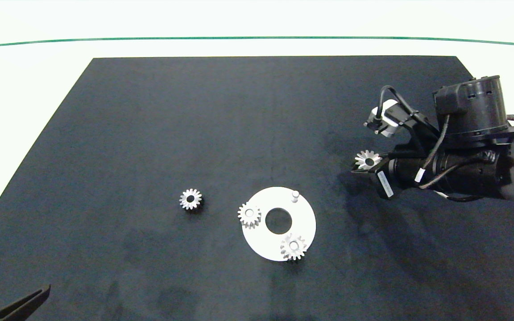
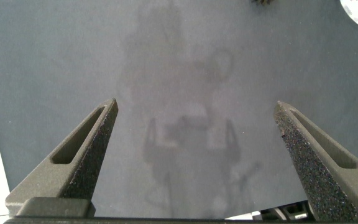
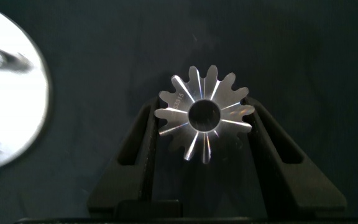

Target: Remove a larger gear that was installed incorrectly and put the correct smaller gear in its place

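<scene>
1. Your work area is a dark mat on a pale surface, with a thin green line running across the far side.
2. Your right pincer is closed on the larger gear, one finger pressed against the teeth on each side. It holds the gear well to the right of the white disc, above the mat.
3. Expect that gear to be rigid, fairly heavy for its size, and slick: polished metal with pointed teeth. You grip on tooth tips only, so it could twist or slip; seat the fingers across opposite flanks and move gently.
4. The disc carries two small gears on pegs, one at its left rim and one at its near rim, plus one bare peg on the far right side. That peg looks like the vacated seat.
5. The smaller gear lies loose on the mat, left of the disc. It is short and stubby, so pinch low across its teeth.
6. Your left pincer is parked at the near left corner, wide open and empty.
</scene>
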`<state>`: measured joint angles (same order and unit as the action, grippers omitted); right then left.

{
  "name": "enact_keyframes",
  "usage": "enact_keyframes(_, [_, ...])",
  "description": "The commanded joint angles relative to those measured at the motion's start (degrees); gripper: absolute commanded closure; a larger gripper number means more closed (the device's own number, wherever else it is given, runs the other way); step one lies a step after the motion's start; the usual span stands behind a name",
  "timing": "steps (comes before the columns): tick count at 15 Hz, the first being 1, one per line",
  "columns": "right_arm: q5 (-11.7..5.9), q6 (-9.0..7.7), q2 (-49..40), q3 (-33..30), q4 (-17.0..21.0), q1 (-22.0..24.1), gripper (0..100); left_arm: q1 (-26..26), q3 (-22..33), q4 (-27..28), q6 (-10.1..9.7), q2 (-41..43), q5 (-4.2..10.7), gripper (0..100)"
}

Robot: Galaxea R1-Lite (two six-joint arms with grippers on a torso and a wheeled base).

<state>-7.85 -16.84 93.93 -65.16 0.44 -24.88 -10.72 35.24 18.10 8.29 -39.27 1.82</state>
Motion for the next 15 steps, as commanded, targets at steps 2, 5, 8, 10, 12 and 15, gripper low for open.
enact_keyframes(2, [1.79, 0.05, -1.0, 3.5, 0.0, 6.0, 72, 0.0, 0.3, 0.0, 0.06, -1.5, 0.03, 0])
enact_keyframes(5, [2.75, 1.37, -0.8, 4.5, 0.0, 7.3, 72, -0.1, 1.1, -0.5, 0.24, -4.6, 0.12, 0])
enact_keyframes(8, [4.60, 1.45, -1.2, 6.4, 0.0, 7.7, 72, -0.2, 1.6, -2.2, 0.41, -7.8, 0.12, 0])
enact_keyframes(10, [4.69, 1.54, -1.2, 6.9, -0.1, 8.1, 72, -0.2, 1.6, -5.8, 0.85, -11.1, 0.12, 0])
enact_keyframes(12, [4.69, 1.81, -1.4, 6.8, 0.0, 8.4, 0, -0.3, 1.6, -8.1, 1.55, -13.7, 0.12, 0])
enact_keyframes(15, [4.60, 1.98, -3.2, 8.4, 0.0, 8.5, 0, -3.8, 1.7, -8.3, 1.55, -15.4, 0.38, 0])
